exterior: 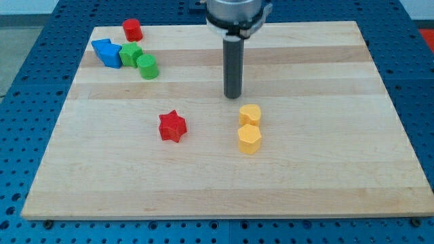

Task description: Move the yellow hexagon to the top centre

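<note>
The yellow hexagon (249, 139) sits nearest the view's bottom, a bit right of the middle of the bench (325, 183). Just above it, touching it, is a yellow heart-shaped block (249, 114). To the left, well apart, lies a red star (171, 126).

My tip (233, 95) is up past both yellow blocks, near the heart-shaped one but not touching it. There are no jaws here, only a plain rod, so nothing is apart, together, or clamped.

This is what matters: the hexagon lies below my tip, with the heart-shaped block in between. The top centre is behind my tip. I think the tip must go round to the low side of the hexagon and push up. The heart-shaped block is in the way and may get pushed along too.

Farther off, in the top left corner, are a blue block (107, 52), a green block (130, 54), a green round block (147, 66) and a red block (131, 30).

The bench is pale, smooth wood. It rests on a blue table (27, 102) with holes.
</note>
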